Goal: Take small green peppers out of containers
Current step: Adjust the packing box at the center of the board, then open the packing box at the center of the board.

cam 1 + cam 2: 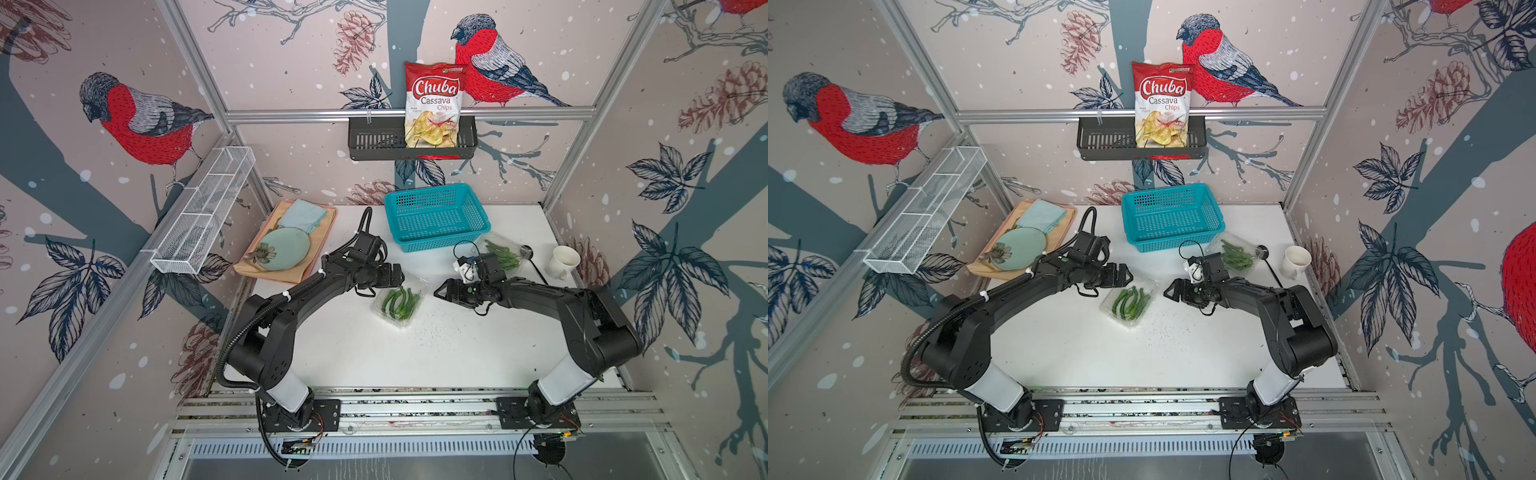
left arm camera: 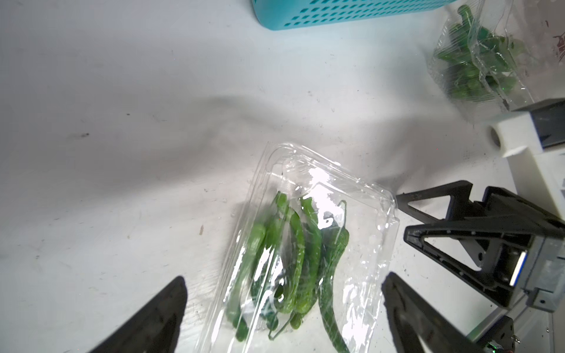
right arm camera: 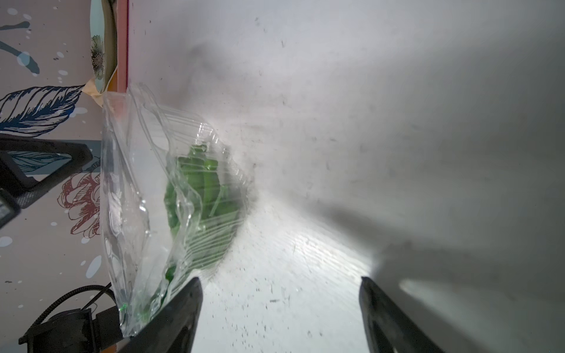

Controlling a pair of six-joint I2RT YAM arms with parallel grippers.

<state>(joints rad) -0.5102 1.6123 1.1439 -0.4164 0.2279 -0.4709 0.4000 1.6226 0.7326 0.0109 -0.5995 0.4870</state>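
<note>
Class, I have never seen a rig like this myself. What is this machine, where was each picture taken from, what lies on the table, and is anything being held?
This is a robot with two black arms, each ending in a two-fingered end effector. Two pictures look down on the whole scene from overhead. The other two come from cameras on the arms' wrists. On the white table a near container of small green peppers lies between the arms. A far container, also with peppers in it, lies beside the teal basket. A white mug and a plate are there too. The left end effector and right end effector are both open and hold nothing.
</note>
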